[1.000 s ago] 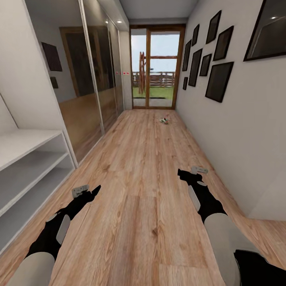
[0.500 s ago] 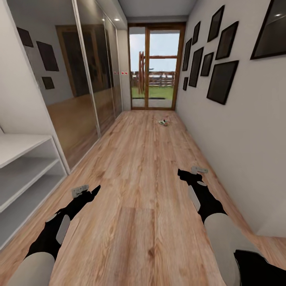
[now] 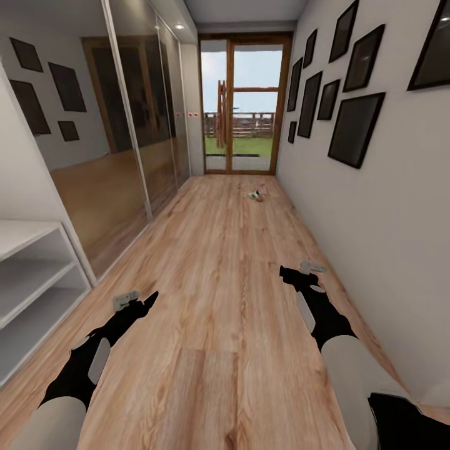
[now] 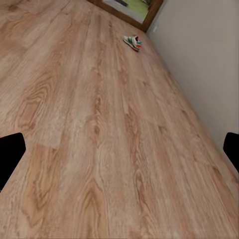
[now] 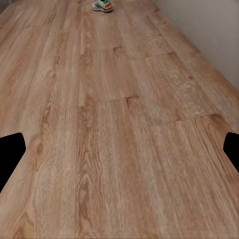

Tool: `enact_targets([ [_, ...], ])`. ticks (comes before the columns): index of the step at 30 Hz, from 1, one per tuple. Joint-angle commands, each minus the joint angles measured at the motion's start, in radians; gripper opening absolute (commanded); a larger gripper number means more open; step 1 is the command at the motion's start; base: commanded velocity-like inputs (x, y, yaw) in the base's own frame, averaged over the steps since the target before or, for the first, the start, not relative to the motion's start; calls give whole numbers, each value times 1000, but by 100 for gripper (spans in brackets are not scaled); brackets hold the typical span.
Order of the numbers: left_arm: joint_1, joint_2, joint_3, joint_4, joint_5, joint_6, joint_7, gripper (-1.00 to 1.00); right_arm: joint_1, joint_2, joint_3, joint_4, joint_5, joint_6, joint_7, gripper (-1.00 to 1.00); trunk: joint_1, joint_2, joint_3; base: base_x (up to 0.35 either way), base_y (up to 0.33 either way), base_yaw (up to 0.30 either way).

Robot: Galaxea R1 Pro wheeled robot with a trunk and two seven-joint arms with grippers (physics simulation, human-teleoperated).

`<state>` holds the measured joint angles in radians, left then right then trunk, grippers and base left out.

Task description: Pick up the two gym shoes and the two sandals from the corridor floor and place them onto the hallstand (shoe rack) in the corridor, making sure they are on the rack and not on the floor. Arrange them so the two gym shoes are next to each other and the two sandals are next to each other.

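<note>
A white gym shoe (image 3: 257, 195) with green and red patches lies far down the corridor floor (image 3: 219, 300), near the right wall in front of the glass door. It also shows small in the left wrist view as a gym shoe (image 4: 133, 42) and in the right wrist view as a gym shoe (image 5: 102, 5). Whether a second one lies beside it is too small to tell. The sandals are out of view. My left gripper (image 3: 128, 299) and right gripper (image 3: 312, 267) hang low over bare planks, both open and empty, far short of the shoe.
A white two-tier open shelf unit (image 3: 25, 275) stands at the left edge; I cannot tell if it is the hallstand. Mirrored wardrobe doors (image 3: 125, 144) line the left wall, and framed pictures (image 3: 353, 128) hang on the right wall. A glass door (image 3: 244, 106) closes the far end.
The whole view has advanced down the corridor: the shelf unit has slid further off to the left. Both arms hold the same pose.
</note>
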<state>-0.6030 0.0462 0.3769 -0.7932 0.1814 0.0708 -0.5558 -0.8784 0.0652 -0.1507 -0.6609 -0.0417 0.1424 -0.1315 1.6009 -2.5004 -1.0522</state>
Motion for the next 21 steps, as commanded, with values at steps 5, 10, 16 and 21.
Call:
enact_targets([
  [5,-1,0,2,0,9,7,-6,100,0,1,-2,-2,-4,5,-2,100,0,0,-1,348,-92,0],
  [10,-1,0,2,0,9,7,-6,100,0,1,-2,-2,-4,5,-2,100,0,0,-1,349,-77,0],
  [16,-1,0,2,0,9,7,-6,100,0,1,-2,-2,-4,5,-2,100,0,0,-1,348,-70,0],
  [21,-1,0,2,0,9,7,-6,100,0,1,-2,-2,-4,5,-2,100,0,0,-1,349,-62,0],
])
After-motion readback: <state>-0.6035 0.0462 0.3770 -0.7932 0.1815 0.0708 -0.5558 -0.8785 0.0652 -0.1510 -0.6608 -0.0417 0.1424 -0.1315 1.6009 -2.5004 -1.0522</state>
